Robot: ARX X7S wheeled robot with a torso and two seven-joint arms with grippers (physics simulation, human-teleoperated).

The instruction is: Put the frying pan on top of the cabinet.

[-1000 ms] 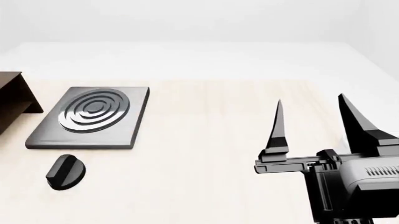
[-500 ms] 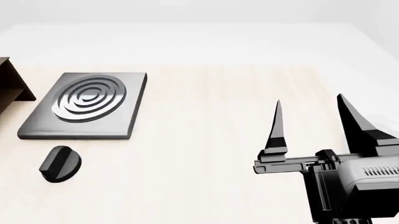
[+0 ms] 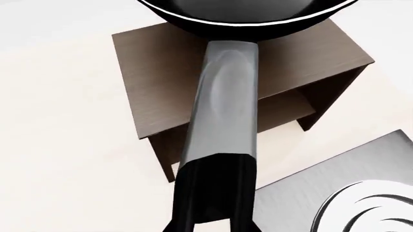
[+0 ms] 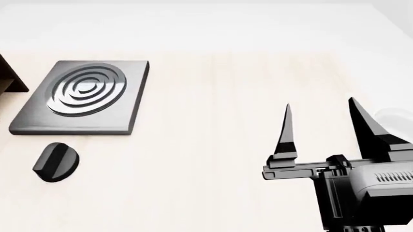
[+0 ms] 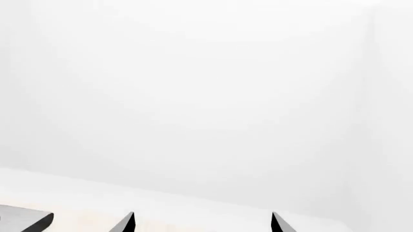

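Head view, nearest: right pincer (image 4: 320, 126) at lower right, black, its two pointed fingers aimed away from the robot and spread wide, released, nothing between them. It hangs above the pale wooden tabletop (image 4: 219, 145). The right wrist view shows the two fingertips apart against a mostly white background.

Lower left: small black round knob (image 4: 56, 162) lying on the tabletop. Just beyond it, apart from it: flat square grey plate with concentric rings (image 4: 81, 96). At the far left edge, a sliver of the dark brown wooden cabinet (image 4: 9, 79).

Left wrist view: the long dark grey handle of the round black frying pan (image 3: 223, 116) runs straight out from the camera; the pan bowl is cut off by the frame edge. The left pincer's fingertips show at the bottom edge, closed on the handle. The pan is above the cabinet (image 3: 161, 77), over its flat top; contact cannot be judged. The cabinet's open side and inner shelf face the ringed plate (image 3: 348, 193).
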